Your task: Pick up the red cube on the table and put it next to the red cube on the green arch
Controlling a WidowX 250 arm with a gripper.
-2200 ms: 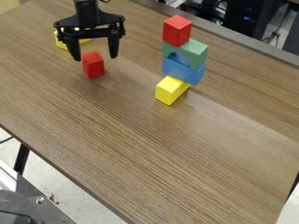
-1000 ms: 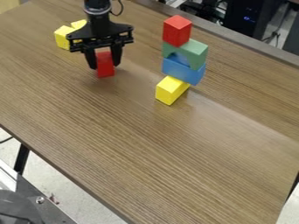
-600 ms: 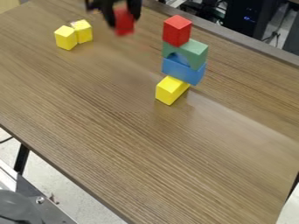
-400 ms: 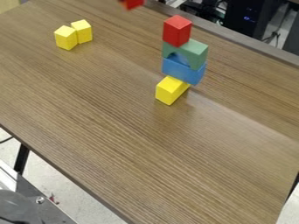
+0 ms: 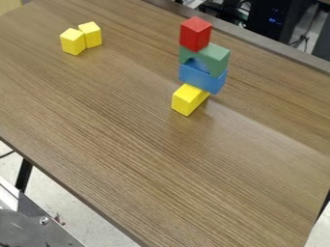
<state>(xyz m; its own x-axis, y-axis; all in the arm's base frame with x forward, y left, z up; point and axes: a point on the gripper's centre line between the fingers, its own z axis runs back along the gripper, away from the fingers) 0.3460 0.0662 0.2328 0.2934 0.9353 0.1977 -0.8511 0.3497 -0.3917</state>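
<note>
Red cube (image 5: 195,34) sits atop green arch (image 5: 218,59).

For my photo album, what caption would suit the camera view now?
Red cube on a green arch, above blue and yellow blocks on a wooden table.

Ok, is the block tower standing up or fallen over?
Standing up: the red cube sits on the green arch, the arch is on the blue block, and the yellow block is lowest.
</note>
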